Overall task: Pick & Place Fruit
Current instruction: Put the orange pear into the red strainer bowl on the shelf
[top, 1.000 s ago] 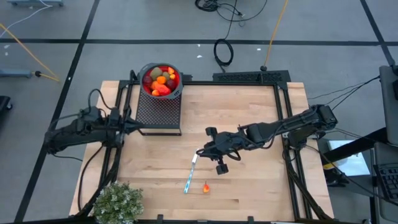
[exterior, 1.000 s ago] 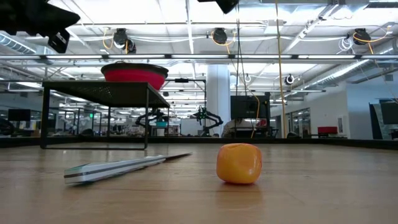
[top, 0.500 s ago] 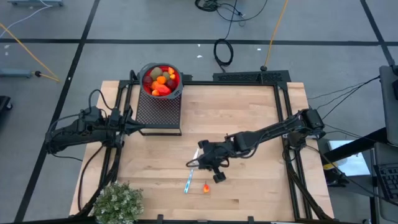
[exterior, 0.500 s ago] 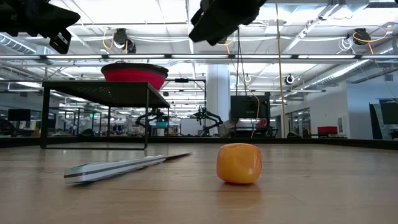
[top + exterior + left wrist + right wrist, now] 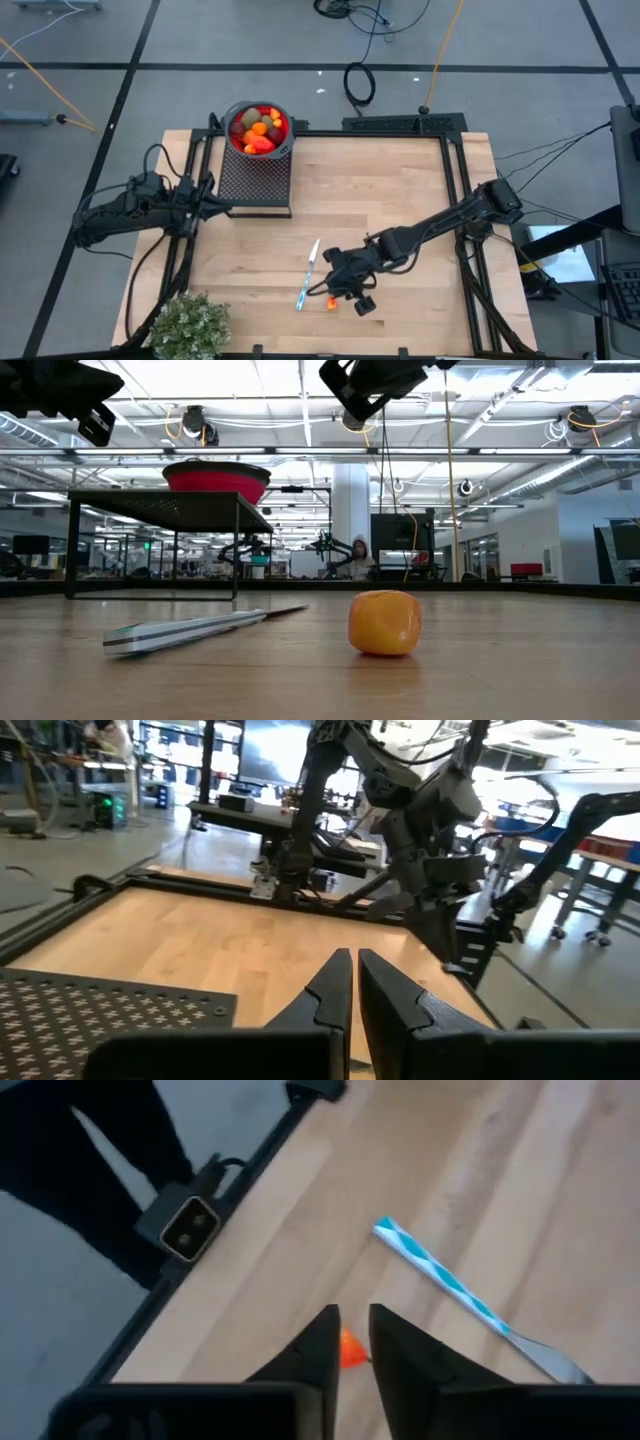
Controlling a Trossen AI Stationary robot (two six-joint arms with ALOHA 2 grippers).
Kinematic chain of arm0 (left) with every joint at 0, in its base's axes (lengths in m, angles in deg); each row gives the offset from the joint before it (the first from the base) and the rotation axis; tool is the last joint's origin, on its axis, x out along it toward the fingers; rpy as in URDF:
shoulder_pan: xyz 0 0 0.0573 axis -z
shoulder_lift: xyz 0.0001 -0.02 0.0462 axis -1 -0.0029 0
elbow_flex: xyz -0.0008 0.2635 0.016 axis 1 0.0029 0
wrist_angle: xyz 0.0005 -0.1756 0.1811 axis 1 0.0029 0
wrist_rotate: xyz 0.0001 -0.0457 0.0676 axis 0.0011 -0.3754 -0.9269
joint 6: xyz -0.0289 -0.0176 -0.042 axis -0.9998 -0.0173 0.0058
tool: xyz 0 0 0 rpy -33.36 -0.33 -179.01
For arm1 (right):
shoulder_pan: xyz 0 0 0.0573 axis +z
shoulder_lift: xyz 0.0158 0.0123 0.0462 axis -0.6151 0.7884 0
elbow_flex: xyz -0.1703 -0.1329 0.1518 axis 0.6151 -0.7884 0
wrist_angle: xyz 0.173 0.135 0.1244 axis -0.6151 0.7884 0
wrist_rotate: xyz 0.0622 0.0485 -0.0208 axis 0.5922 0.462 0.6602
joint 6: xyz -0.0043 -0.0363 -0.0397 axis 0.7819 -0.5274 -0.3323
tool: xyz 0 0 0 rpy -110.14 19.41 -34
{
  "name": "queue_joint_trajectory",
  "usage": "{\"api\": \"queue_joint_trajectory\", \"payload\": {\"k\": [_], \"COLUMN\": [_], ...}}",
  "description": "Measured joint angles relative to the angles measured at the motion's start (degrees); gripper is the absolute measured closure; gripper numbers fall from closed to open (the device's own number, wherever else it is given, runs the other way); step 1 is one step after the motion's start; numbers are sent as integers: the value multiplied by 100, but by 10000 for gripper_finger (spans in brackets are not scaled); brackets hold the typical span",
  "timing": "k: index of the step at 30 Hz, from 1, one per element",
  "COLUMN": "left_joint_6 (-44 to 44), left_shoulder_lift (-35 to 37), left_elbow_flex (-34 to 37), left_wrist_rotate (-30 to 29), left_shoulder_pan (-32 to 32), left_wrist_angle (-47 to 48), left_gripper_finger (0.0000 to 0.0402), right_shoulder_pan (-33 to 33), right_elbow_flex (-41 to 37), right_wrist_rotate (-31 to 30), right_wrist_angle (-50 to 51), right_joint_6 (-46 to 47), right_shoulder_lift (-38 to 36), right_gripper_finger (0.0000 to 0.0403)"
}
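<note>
Seen from above: right gripper (image 5: 338,291) stretched low over the front-middle of the wooden surface (image 5: 400,190), poised above a lone small orange fruit (image 5: 331,300) lying near the front edge. Fingers (image 5: 318,1348) close together with only a slim gap, clamped on nothing; fruit visible just beyond their tips in the right wrist view (image 5: 350,1348). Beside the fruit, a blue-and-white striped knife (image 5: 307,277) flat on the boards, near but not touching it.

From surface height: same orange fruit (image 5: 385,623) resting on the wood, rounded and slightly blocky, with the knife (image 5: 195,627) angled to one side and the dark gripper (image 5: 372,382) hanging well above.

At the back-left corner: red bowl (image 5: 259,130) heaped with the other fruits (image 5: 257,127), red, orange and olive-brown, set on a black perforated stand (image 5: 255,180).

Left gripper (image 5: 212,203) parked at the left edge of the surface, just beside the stand; fingers (image 5: 330,988) nearly shut, empty, pointing across the boards.

Bushy grey-green plant (image 5: 190,325) at the front-left corner. A person faintly visible in the room far behind the surface.
</note>
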Motion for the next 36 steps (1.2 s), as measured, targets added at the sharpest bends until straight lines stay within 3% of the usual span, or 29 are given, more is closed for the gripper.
{"api": "queue_joint_trajectory", "payload": {"k": [11, 20, 31, 36], "left_joint_6": [-23, 6, -10, -9], "left_shoulder_lift": [0, 0, 0, 0], "left_elbow_flex": [0, 0, 0, 0], "left_wrist_rotate": [418, 420, 420, 419], "left_shoulder_pan": [2, 2, 0, 1], "left_wrist_angle": [0, 2, 2, -6], "left_gripper_finger": [400, 378, 400, 390], "right_shoulder_pan": [77, 92, 106, 106], "right_elbow_flex": [-3, 0, -26, -127], "right_wrist_rotate": [355, 360, 214, 211], "right_wrist_angle": [-618, -982, -995, -972], "right_joint_6": [-11, -312, -476, -518], "right_shoulder_lift": [475, 760, 986, 1062], "right_gripper_finger": [238, 169, 147, 147]}}
